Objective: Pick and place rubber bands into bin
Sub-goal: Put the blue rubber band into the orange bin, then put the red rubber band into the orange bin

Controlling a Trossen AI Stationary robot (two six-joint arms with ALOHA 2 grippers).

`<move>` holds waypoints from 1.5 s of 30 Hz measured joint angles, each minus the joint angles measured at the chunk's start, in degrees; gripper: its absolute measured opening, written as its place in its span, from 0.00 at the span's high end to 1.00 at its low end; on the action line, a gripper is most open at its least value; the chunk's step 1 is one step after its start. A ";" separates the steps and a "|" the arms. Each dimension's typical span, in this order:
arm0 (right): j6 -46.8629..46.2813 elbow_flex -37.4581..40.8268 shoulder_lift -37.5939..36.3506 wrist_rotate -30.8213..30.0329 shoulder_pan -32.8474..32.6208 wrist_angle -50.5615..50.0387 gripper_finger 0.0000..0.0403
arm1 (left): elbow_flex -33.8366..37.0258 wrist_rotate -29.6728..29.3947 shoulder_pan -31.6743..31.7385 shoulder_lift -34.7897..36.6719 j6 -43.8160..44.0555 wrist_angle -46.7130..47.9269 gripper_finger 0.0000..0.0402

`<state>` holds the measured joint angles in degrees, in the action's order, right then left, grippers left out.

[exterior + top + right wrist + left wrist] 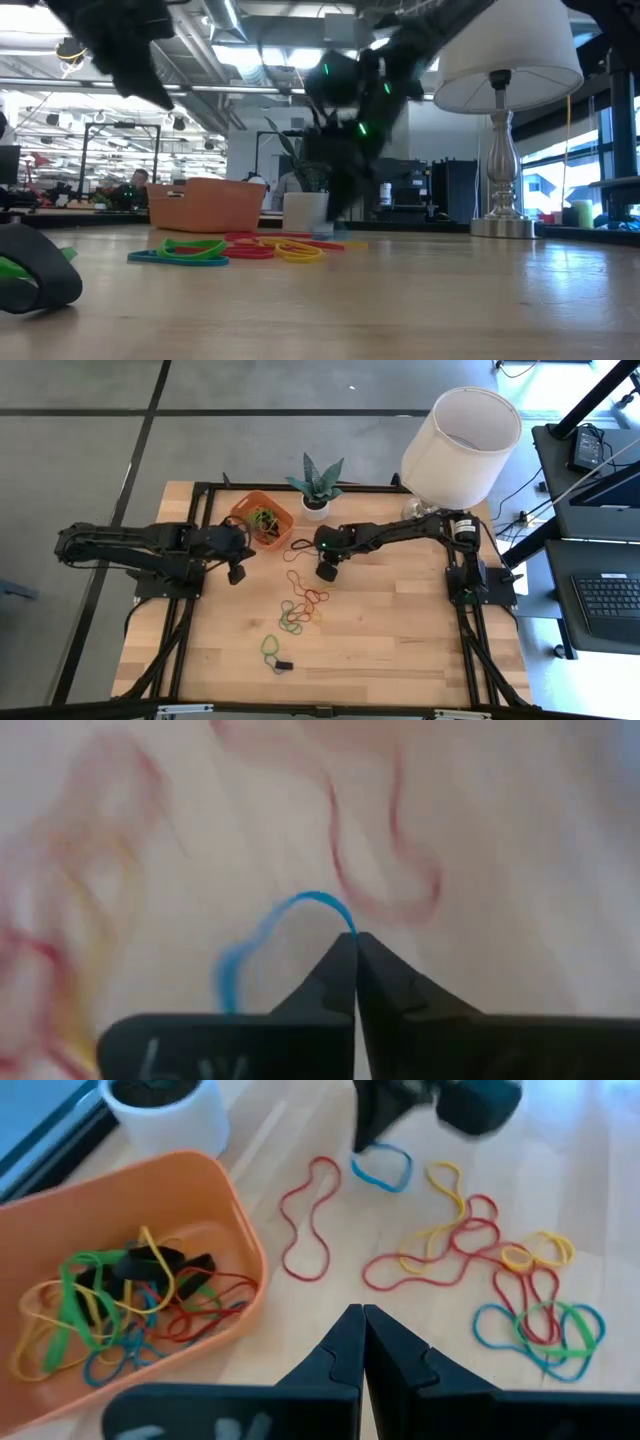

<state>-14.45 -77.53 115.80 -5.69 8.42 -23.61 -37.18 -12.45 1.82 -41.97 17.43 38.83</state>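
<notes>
Blue band: blue rubber band point(262, 935) sits right at the right claw point(355, 942) tips, which are pinched shut on its edge, I think.
Loose bands: rubber bands point(303, 605) scattered mid-tabletop, more already in the bin point(246, 506).
Direction: bin lies at about 10 o'clock from the right claw.
Left claw: left claw point(362, 1320) closed and empty, hanging just beside the bin.

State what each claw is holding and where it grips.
The right claw pinches the blue rubber band at one end of its loop. The left claw holds nothing.
</notes>
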 joint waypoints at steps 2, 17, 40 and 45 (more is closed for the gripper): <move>1.09 -4.34 -0.32 -0.66 -0.60 -0.89 0.99 | 3.48 1.17 0.35 3.15 -1.46 -2.27 1.00; 6.03 -34.17 8.28 -5.44 -2.25 -0.18 1.00 | 17.21 7.25 2.85 20.45 -11.35 -13.71 1.00; 1.78 -52.64 26.48 -5.24 2.30 -5.82 0.70 | 17.21 10.67 2.85 23.30 -18.19 -13.34 1.00; -0.10 -52.62 25.47 -5.16 2.30 -12.20 0.63 | 17.21 9.64 2.85 23.09 -17.17 -13.28 1.00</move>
<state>-14.55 -130.15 141.27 -10.85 10.72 -35.81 -19.97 -2.81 4.67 -18.89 0.26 25.55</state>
